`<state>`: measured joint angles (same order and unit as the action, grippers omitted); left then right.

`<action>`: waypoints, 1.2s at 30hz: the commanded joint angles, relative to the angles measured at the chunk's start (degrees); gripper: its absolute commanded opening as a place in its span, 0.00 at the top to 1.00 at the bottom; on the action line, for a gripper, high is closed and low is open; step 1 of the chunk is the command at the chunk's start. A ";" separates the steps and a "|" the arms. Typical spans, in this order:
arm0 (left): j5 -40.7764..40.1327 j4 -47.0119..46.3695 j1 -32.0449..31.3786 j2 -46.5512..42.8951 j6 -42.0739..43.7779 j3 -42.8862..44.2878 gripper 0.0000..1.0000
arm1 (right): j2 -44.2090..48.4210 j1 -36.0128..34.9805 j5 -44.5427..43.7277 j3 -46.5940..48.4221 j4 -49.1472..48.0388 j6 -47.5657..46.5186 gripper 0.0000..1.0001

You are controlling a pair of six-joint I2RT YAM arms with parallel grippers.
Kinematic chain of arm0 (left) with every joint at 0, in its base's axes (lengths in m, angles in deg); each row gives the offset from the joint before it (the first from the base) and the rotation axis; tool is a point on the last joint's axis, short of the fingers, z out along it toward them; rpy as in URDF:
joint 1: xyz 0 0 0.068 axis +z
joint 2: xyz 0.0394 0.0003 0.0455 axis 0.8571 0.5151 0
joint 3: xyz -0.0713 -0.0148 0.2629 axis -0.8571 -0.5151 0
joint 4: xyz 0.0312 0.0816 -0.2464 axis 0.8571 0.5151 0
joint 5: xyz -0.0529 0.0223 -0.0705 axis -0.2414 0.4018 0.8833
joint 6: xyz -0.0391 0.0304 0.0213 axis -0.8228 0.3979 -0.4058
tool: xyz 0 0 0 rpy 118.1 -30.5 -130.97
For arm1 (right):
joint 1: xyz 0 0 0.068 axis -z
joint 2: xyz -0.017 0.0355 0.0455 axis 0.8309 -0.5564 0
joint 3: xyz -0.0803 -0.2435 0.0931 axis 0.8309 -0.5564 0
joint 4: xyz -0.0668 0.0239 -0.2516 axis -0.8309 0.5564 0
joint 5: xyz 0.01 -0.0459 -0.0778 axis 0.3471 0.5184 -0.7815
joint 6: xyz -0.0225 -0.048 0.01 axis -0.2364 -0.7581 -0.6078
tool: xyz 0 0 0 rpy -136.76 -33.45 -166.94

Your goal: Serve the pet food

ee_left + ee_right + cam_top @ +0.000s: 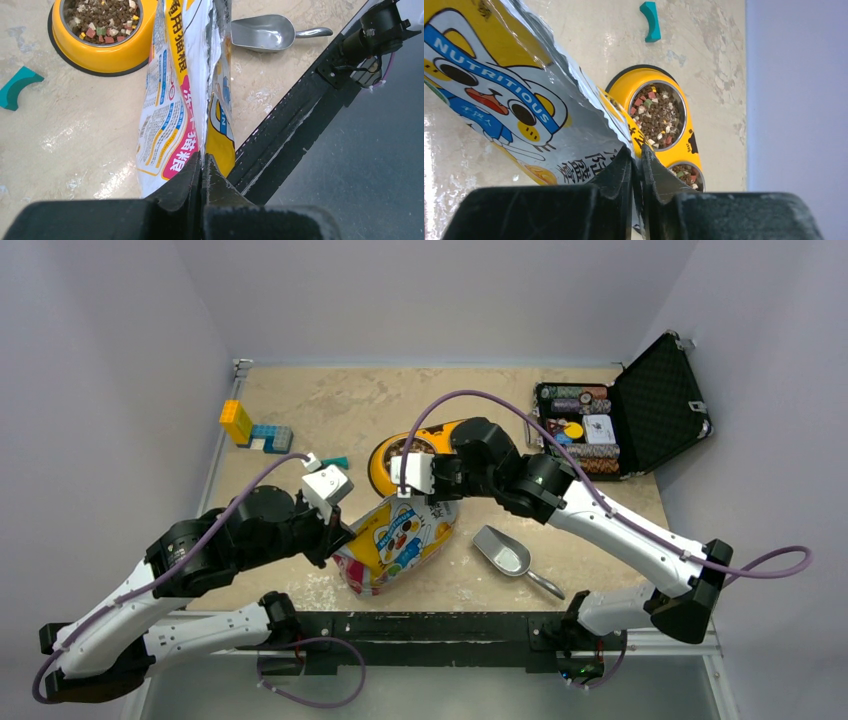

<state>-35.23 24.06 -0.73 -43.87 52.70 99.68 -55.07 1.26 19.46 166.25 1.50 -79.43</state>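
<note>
Left claw (202,161) is pinching the food bag (170,100) on the side farther from the bowl (100,56). Its jaws are closed flat onto the foil, no gap showing. Right claw (638,152) is gripping the bag edge that is hanging just beside the bowl, and its fingers are likewise pressed tight on the material. The 2 claws are carrying the bag between them, tilted, with its bowl-side end overlapping the yellow rim in the top view.

Kibble (659,112) is sitting in the bowl. Both of its 2 compartments are showing brown pellets with some red, green and pale bits mixed in. How much food the bag is holding, I cannot tell. A metal scoop (505,552) is lying empty on the table (480,400), on the near side of the bowl, beyond the bag and apart from both.

Step in hand, as I am reading it: pressing the bag's top edge shut, since the bowl is looking fairly full.

Next move, judged: the left claw is needing to keep hold of its end, while the right claw is opening, shifting along the edge and pinching again. After that, both should be standing the bag on the table away from the bowl before letting go. Risk is spilling from the bag.
</note>
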 commanded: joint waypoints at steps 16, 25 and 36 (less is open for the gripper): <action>3.87 5.27 -0.39 -4.95 -0.88 0.62 1.00 | 0.89 14.07 -18.01 -0.89 -3.18 -0.06 0.97; 3.95 5.29 -0.39 -5.68 -1.16 0.29 1.00 | 0.22 16.76 -18.60 0.82 -4.19 0.53 0.85; 4.06 5.43 -0.39 -5.86 -1.43 0.20 1.00 | 0.58 18.73 -19.99 0.07 -5.74 0.54 0.80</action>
<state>-36.46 21.00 -0.64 -44.79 52.66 98.08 -55.13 10.61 25.03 165.55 0.13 -77.25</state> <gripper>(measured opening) 0.023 0.088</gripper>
